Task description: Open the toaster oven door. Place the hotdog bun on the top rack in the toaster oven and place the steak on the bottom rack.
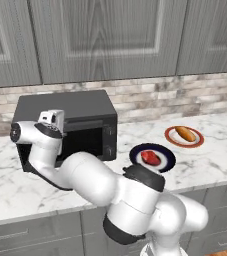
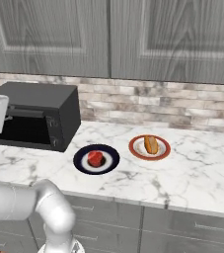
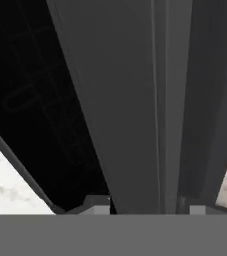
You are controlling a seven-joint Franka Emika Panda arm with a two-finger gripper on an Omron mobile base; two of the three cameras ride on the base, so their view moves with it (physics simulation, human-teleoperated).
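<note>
The black toaster oven point(image 1: 70, 107) point(image 2: 39, 96) stands at the back left of the counter. Its door point(image 1: 82, 142) point(image 2: 24, 131) stands upright or nearly so. My gripper point(image 1: 52, 130) point(image 3: 145, 207) is at the door's top edge. In the hand view the grey handle bar point(image 3: 135, 110) fills the gap between my two fingertips. Faint wire rack lines point(image 3: 40, 100) show through the dark glass. The hotdog bun point(image 1: 186, 133) point(image 2: 151, 145) lies on a red-rimmed plate. To its left the steak point(image 1: 151, 158) point(image 2: 95, 158) sits on a dark blue plate.
The red-rimmed plate point(image 1: 199, 141) and the blue plate point(image 1: 167, 155) sit on the marble counter point(image 1: 210, 165) right of the oven. Grey wall cabinets point(image 1: 110, 40) hang above, and drawers point(image 2: 192, 227) run below the counter's front edge.
</note>
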